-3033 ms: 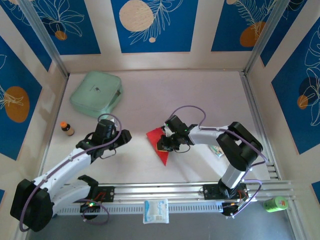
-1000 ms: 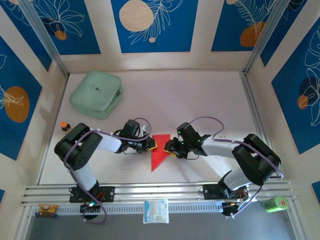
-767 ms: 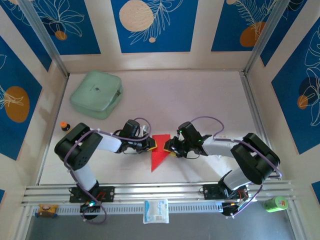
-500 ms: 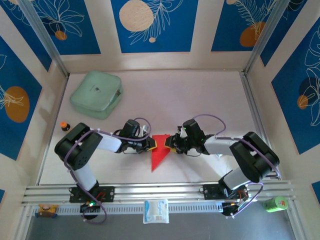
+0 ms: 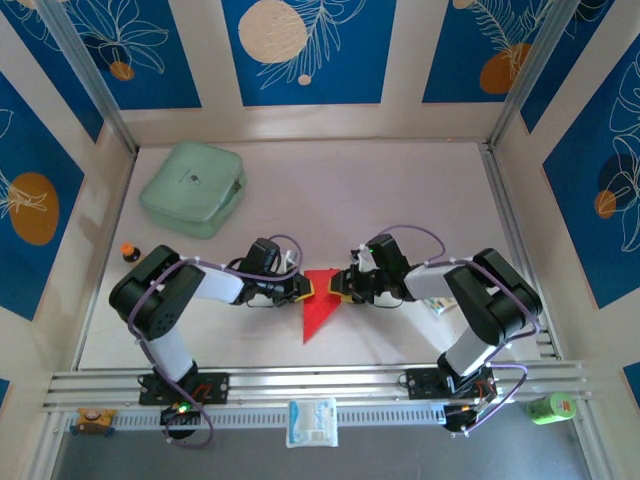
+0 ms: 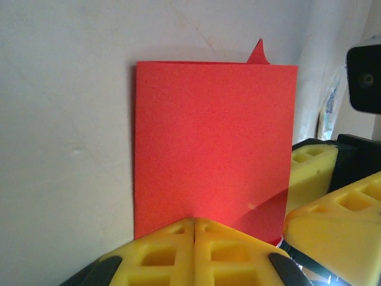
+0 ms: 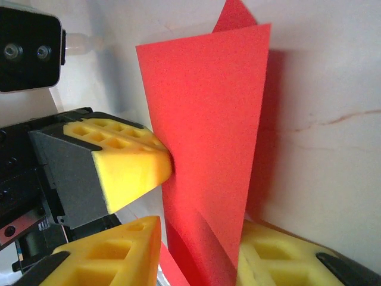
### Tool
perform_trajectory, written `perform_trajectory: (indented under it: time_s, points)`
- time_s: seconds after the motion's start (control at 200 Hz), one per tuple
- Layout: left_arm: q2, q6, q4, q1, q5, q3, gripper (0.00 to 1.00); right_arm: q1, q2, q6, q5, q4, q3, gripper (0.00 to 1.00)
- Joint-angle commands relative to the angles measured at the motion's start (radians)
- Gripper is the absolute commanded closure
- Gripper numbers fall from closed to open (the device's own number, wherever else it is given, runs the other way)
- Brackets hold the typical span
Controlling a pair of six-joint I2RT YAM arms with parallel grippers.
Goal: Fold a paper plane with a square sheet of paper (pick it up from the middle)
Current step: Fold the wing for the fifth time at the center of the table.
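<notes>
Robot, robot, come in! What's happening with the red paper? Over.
Left gripper shut on red paper. Right gripper open around it. Green case well aside.

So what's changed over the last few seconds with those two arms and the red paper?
The left gripper swung in from the left and pinched the red paper at its left corner, shut on it. The right gripper shifted to the paper's right edge, fingers narrowing either side; whether they grip yet is unclear. The paper turned slightly. The mint-green case stayed put.
</notes>
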Motion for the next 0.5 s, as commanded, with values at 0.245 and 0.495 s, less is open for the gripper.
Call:
perform_trajectory:
  time_s: [0.245,0.495]
  points:
    - [0.021,0.032,-0.056,0.005,0.004,0.01,0.92,-0.024,0.062,-0.071,-0.079,-0.006,0.044,0.85]
    - [-0.041,0.04,-0.092,0.006,0.006,0.031,0.83,-0.036,0.044,-0.039,-0.078,0.005,0.027,0.97]
